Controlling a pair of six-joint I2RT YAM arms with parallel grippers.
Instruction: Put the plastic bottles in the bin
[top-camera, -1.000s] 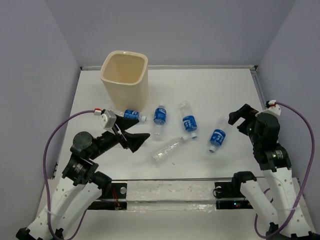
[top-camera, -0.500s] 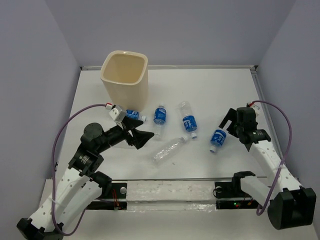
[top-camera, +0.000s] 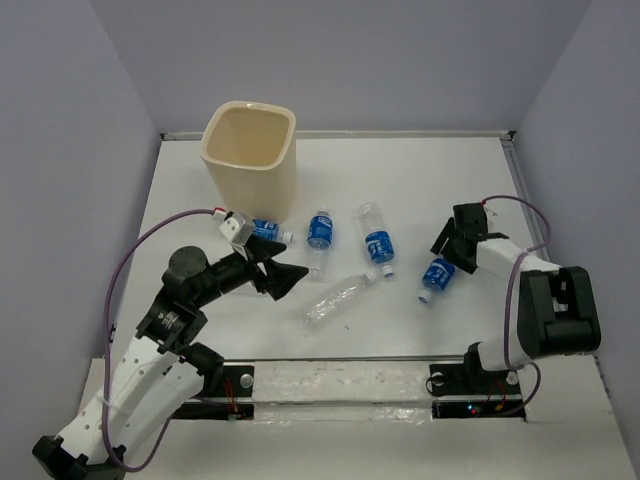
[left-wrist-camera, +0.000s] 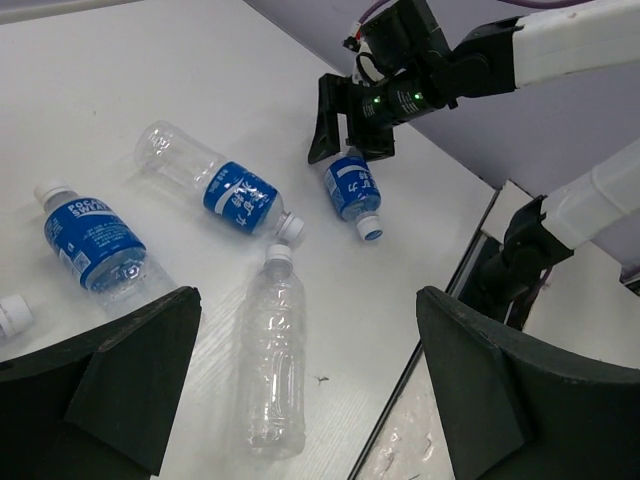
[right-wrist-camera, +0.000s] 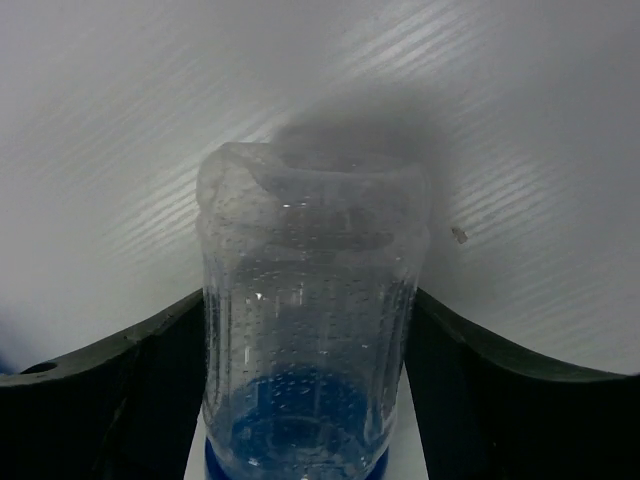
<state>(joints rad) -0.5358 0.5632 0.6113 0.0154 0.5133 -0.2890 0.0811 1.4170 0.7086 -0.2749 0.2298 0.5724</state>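
The cream bin (top-camera: 250, 150) stands upright at the back left. Five plastic bottles lie on the white table. One bottle (top-camera: 266, 230) lies by the bin's foot, partly behind my left gripper. Two more labelled bottles (top-camera: 319, 230) (top-camera: 377, 240) lie mid-table. The unlabelled bottle (top-camera: 335, 300) (left-wrist-camera: 272, 360) lies below my left gripper (top-camera: 277, 276) (left-wrist-camera: 310, 292), which hangs open above it, holding nothing. My right gripper (top-camera: 447, 243) (right-wrist-camera: 308, 298) is closing on the base end of the rightmost bottle (top-camera: 436, 274) (right-wrist-camera: 310, 330), both fingers (right-wrist-camera: 150, 400) at its sides on the table.
Purple walls close in the table on three sides. A raised rim (top-camera: 515, 170) runs along the right edge. A clear strip (top-camera: 340, 385) crosses the near edge between the arm bases. The left arm's purple cable (top-camera: 125, 262) loops out to the left.
My right arm has swung down and in to the rightmost bottle, and its jaws are closing on the base end. My left gripper sank slightly, staying open.
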